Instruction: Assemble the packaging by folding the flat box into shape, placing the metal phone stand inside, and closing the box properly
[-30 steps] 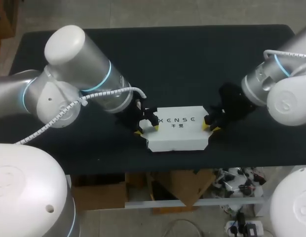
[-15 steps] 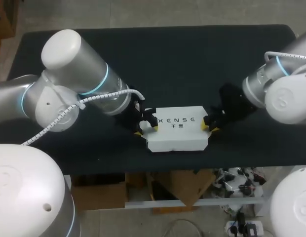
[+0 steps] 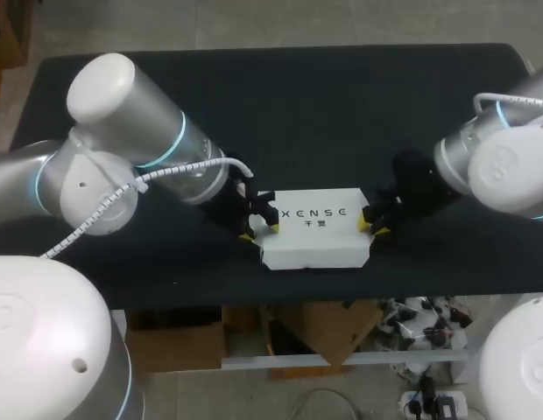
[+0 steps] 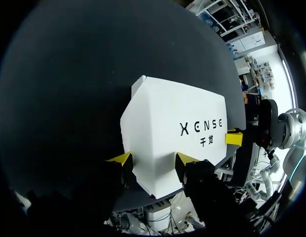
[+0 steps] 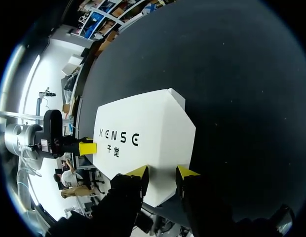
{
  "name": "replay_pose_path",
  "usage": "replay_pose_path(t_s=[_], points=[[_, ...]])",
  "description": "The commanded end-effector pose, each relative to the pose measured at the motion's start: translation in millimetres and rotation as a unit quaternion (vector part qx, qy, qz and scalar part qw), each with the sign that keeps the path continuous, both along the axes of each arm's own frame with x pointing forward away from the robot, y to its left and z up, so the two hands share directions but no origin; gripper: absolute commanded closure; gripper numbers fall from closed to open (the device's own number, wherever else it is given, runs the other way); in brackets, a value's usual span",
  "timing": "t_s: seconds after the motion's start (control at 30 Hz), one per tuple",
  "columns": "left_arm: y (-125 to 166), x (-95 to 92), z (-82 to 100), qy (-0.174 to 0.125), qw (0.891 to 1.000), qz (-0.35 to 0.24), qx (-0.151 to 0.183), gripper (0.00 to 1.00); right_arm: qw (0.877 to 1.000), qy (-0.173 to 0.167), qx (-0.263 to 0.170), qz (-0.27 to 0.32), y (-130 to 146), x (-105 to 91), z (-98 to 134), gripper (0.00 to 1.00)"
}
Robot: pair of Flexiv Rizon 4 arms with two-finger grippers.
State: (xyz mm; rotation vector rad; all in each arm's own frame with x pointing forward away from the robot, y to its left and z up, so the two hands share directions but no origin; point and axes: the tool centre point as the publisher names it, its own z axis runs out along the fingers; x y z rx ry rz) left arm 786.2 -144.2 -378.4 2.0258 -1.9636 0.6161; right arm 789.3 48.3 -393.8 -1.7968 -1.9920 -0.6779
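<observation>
The white box (image 3: 315,232) with black print lies closed on the black table (image 3: 298,114), near its front edge. My left gripper (image 3: 259,230) is at the box's left end; in the left wrist view, both yellow tips of the left gripper (image 4: 153,158) press on the narrowed end of the box (image 4: 177,128) from two sides. My right gripper (image 3: 372,227) is at the right end, and in its own wrist view the right gripper (image 5: 162,173) pinches that end of the box (image 5: 143,133) the same way. No metal phone stand shows in any view.
The table's front edge runs just below the box. Bare black cloth stretches behind and to both sides of it. Each wrist view shows the other arm's yellow tip beyond the far end of the box.
My left arm's elbow has swung slightly outward and its fingers have stayed about as they were on the box end. The box and the right gripper have stayed in place.
</observation>
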Motion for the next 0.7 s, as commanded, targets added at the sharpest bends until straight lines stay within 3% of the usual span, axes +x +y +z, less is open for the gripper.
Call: replay_pose_path(t_s=[0.03, 0.7], points=[[-0.9, 4.1, -3.0, 0.005, 1.0, -0.008, -0.007, 0.44, 1.0, 0.003, 0.015, 0.004, -0.4, 0.2, -5.6, 0.62], [-3.3, 10.3, -13.3, 0.024, 0.999, -0.044, -0.02, 0.42, 0.999, 0.011, 0.048, -0.007, 2.5, 0.6, -3.8, 0.62]])
